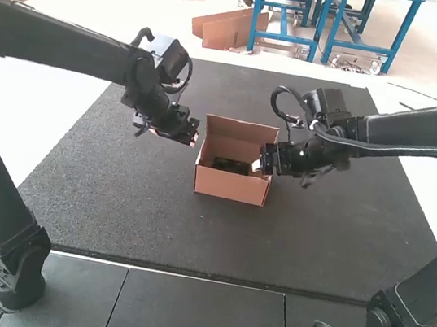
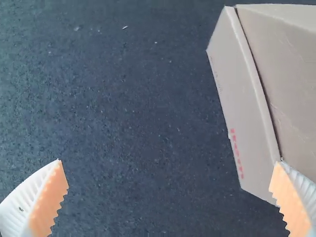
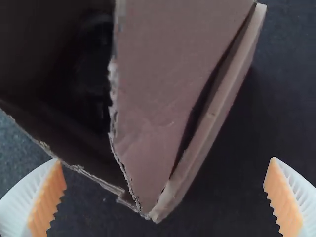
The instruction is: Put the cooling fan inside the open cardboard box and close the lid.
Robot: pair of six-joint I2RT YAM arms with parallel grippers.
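Wide open, my left claw (image 1: 188, 134) hangs just beside the left flap (image 2: 242, 108) of the cardboard box (image 1: 231, 186); my right claw (image 1: 267, 159), equally wide, faces the raised right flap (image 3: 168, 89). Inside the box, mid-table (image 1: 98, 195), lies the cooling fan (image 1: 232, 166). Loading looks done; next I'd fold the flaps shut.

On dark mat (image 2: 123, 98), cardboard box (image 2: 256, 98) beside one of wide-spread fingers (image 2: 47, 202).
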